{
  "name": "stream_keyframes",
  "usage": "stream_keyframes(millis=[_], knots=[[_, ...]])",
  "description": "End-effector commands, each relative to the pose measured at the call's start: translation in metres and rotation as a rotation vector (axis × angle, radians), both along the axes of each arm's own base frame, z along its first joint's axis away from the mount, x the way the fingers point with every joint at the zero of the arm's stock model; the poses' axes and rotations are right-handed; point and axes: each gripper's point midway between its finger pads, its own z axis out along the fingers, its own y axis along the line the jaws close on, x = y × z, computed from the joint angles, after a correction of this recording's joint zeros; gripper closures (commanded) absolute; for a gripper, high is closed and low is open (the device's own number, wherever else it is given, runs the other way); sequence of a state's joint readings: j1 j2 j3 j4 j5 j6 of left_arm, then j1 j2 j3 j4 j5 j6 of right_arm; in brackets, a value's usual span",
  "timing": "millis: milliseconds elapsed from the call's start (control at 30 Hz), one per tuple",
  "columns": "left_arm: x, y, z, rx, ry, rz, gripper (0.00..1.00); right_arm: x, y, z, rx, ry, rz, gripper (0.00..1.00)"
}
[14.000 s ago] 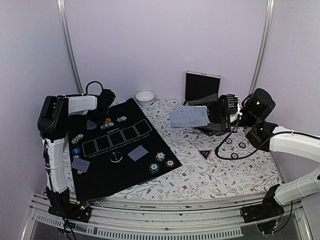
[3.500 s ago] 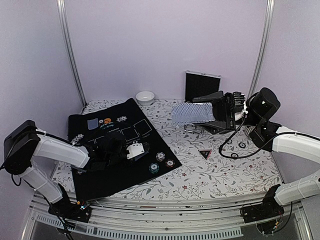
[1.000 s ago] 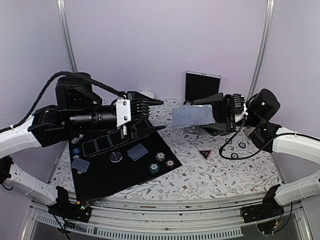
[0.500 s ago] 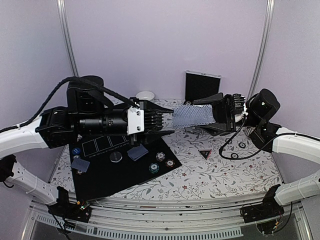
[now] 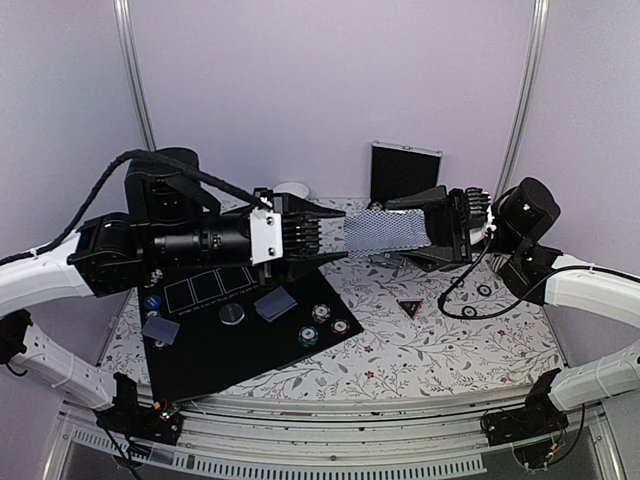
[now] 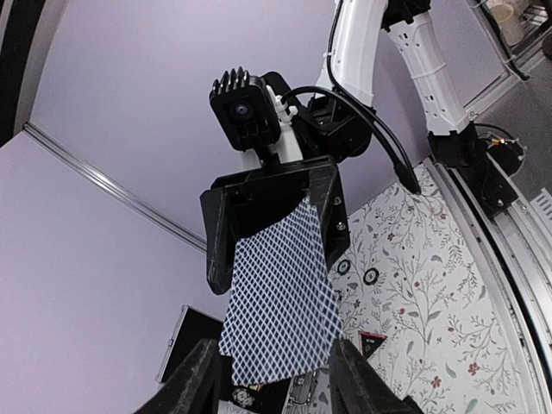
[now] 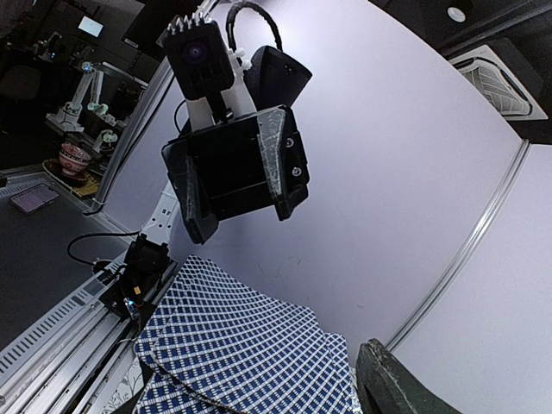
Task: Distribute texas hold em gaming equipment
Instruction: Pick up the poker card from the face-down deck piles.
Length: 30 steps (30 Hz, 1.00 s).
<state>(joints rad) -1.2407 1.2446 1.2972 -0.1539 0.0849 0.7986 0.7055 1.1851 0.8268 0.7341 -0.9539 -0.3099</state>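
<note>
A fan of blue-patterned playing cards hangs in mid-air above the table. My right gripper is part open around its right end. My left gripper reaches in from the left, and its two fingers meet the side edges of the fan's free end. In the left wrist view the cards sit between my left gripper's fingertips. The right wrist view shows the cards beside one finger. Two single cards, a grey button and chips lie on the black mat. The triangular marker lies on the flowered cloth.
A silver-edged black case stands at the back wall behind the cards. A white bowl peeks out behind my left arm. Cables from my right arm trail over the cloth. Metal frame posts rise at both back corners.
My left arm has pushed rightward from above the mat to the fan's free end, and its jaws have opened round the cards. The right arm and the fan have stayed still.
</note>
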Motion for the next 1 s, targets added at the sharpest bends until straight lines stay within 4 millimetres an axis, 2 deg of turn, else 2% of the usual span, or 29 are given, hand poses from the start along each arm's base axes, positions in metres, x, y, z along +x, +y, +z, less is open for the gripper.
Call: stream_keyframes(millis=[0,300,567,800,967], knots=[[0.006,-0.005,0.007,-0.012,-0.027,0.045,0.55,-0.002,-0.004,0.011,0.026,-0.026,-0.001,0.39],[0.008,-0.008,-0.004,0.024,-0.033,0.048,0.54,-0.001,-0.003,0.01,0.024,-0.025,-0.002,0.39],[0.005,-0.007,-0.001,0.023,-0.043,0.035,0.53,-0.001,-0.003,0.01,0.025,-0.025,-0.002,0.39],[0.006,-0.013,-0.016,0.085,-0.047,0.044,0.56,-0.002,-0.004,0.011,0.026,-0.025,-0.004,0.39],[0.006,-0.014,-0.016,0.091,-0.054,0.048,0.55,-0.001,-0.003,0.01,0.025,-0.023,-0.003,0.39]])
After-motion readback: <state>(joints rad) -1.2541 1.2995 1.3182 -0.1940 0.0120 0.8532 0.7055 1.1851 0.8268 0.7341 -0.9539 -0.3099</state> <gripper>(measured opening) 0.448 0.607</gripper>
